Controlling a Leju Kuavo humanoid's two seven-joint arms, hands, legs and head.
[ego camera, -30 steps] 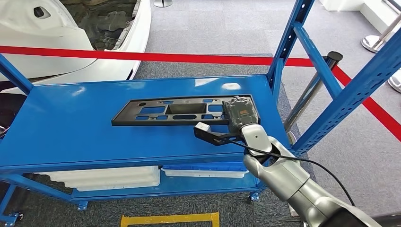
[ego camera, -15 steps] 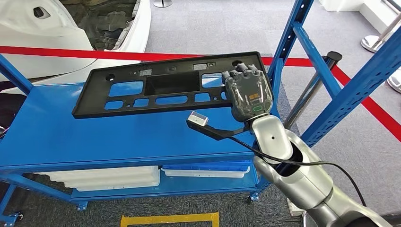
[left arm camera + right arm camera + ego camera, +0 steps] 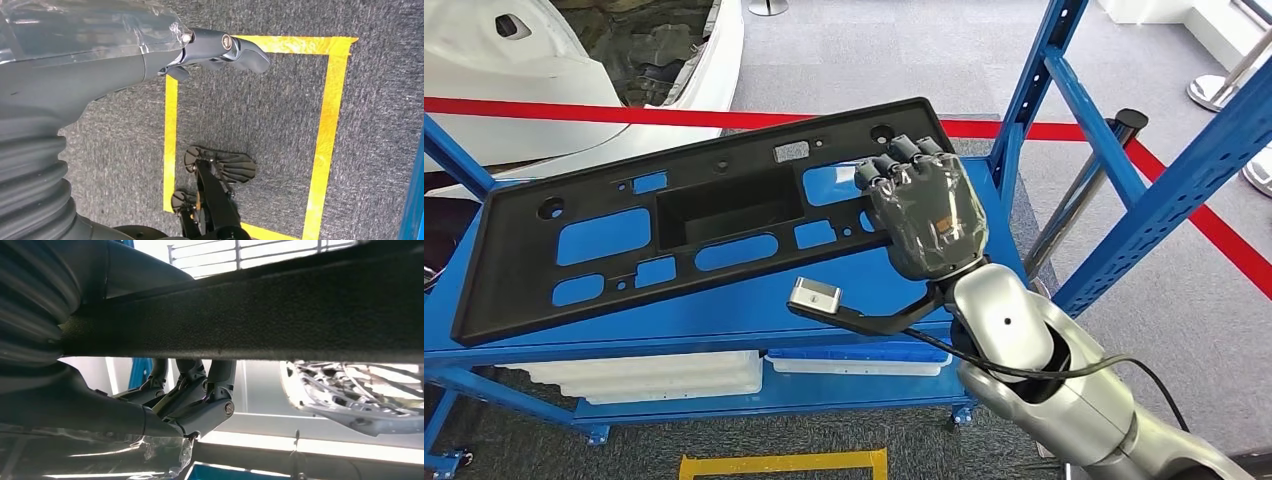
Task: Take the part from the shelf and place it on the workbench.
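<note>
The part is a long black plastic panel with several cut-outs and a deep recess in the middle. My right hand grips its right end, fingers curled over its face, and holds it tilted in the air above the blue shelf; its left end hangs lower. In the right wrist view the part is a dark band across the picture, with my fingers seen below it. My left hand hangs over the grey carpet with its fingers extended, holding nothing.
Blue uprights stand close to the right of my hand. A red barrier tape and a white car body lie behind the shelf. White bins sit on the lower level. Yellow floor tape marks the carpet.
The part lay flat on the shelf a second ago. My right hand has lifted it clear, raising it and drawing it toward me, with its left end swinging out low.
</note>
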